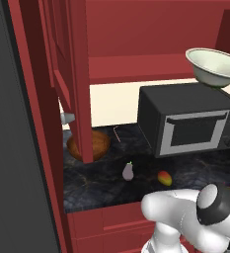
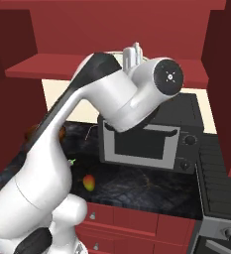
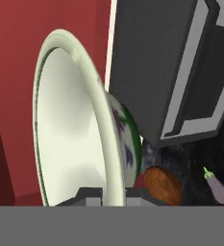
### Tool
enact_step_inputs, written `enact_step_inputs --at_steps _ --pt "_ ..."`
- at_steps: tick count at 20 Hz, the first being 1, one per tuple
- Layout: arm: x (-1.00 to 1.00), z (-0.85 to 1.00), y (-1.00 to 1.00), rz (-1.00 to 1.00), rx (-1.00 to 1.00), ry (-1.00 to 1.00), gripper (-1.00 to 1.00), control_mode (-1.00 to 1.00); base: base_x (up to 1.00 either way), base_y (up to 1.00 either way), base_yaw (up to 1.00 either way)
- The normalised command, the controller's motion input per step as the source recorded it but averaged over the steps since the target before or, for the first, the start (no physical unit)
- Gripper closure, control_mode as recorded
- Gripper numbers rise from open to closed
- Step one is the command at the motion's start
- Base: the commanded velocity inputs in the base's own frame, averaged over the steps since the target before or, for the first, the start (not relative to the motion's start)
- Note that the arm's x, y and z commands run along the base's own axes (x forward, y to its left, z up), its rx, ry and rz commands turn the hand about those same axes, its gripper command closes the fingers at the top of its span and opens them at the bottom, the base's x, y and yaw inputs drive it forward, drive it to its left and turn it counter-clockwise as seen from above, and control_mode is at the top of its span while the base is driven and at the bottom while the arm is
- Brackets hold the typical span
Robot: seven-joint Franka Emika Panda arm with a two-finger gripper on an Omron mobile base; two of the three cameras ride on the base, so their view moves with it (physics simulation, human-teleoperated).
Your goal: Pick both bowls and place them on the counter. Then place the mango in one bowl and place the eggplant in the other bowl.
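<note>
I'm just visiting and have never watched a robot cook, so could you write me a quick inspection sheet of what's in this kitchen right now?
Surface: dark marble counter, red cabinet fronts below.
Job's things: cream-white bowl held tilted in the air above the microwave; brown wooden bowl on the counter, partly behind the open red cabinet door; eggplant and mango lying apart on the counter, in neither bowl.
Clutter: black microwave, door shut.
Grippers: gripper clamped on the cream-white bowl's rim, one finger either side.
Cables: nothing seen.
Surroundings: red shelf and cabinets, cream wall, stove at the right.
</note>
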Motion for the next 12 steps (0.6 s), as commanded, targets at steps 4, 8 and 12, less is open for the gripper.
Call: enact_step_inputs --at_steps 4,8,12 --pt "-0.78 -0.05 0.28 0.12 0.0 -0.02 1.0 -1.0 0.0 0.0 0.0" --pt "-0.62 -0.23 0.42 0.17 -0.05 0.0 1.0 -1.0 0.0 0.0 0.0" --pt "-0.28 -0.46 0.53 0.14 -0.07 0.0 1.0 -1.0 0.0 0.0 0.0"
